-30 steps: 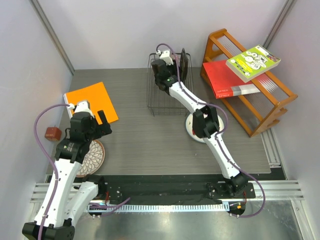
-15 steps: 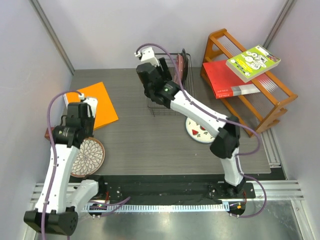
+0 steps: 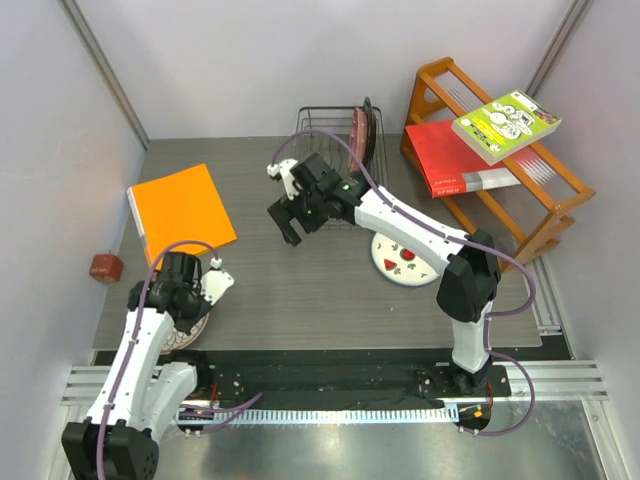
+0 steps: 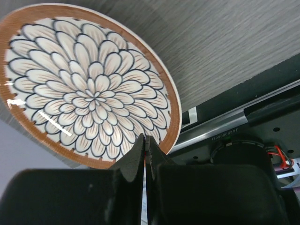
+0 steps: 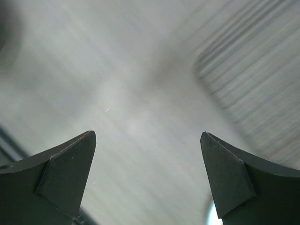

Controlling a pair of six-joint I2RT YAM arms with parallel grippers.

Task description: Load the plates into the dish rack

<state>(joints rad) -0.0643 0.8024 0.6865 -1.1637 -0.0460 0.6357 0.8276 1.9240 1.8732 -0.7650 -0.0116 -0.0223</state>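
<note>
Grip: left gripper (image 4: 144,139) jaws pressed together right at the brown rim of the petal plate (image 4: 89,89); actual pinch impossible to confirm.
Other side: right gripper (image 5: 147,154) spread wide, empty, over bare surface (image 3: 300,290) just in front of the dish rack (image 3: 320,125).
Rack: two plates (image 3: 362,128) upright at its right end.
Fruit plate (image 3: 405,262): flat on the surface, near the rack.
Handling: likely ceramic, so stiff, glazed, slippery and chippable; best taken by the rim with a deep bite, then eased between prongs.
</note>
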